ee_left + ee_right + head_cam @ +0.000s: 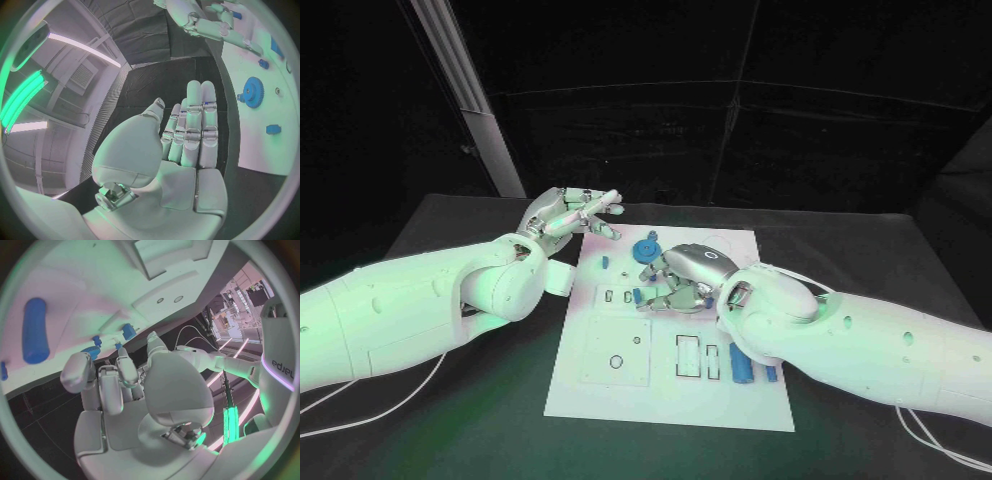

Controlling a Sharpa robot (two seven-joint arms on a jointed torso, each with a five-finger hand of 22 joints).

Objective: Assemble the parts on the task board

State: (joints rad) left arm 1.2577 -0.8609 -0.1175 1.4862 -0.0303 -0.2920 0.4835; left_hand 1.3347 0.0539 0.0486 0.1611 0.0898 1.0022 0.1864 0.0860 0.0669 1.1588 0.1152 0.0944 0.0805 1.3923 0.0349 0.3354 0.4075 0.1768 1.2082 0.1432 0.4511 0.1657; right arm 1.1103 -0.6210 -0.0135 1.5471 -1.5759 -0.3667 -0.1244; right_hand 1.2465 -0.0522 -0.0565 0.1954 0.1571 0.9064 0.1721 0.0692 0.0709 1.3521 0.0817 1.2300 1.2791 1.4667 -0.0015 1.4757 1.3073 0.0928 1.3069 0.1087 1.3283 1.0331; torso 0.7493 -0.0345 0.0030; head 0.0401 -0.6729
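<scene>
Black bench (459, 420). White task board (610, 395) lies flat at its centre, long side running 12 to 6 o'clock.

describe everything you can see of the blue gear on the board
The blue gear is a toothed disc, plastic-looking, with a raised hub at its middle. It lies flat near the far edge of the white task board. Neither hand touches it: the left hand hovers beside the board, the right hand works nearer the middle.

Right hand (134, 390) with fingers (106, 385) curled over the white task board (94, 285), a blue cylinder (34, 330) lying nearby, small blue parts (128, 331) beyond the fingertips
</scene>
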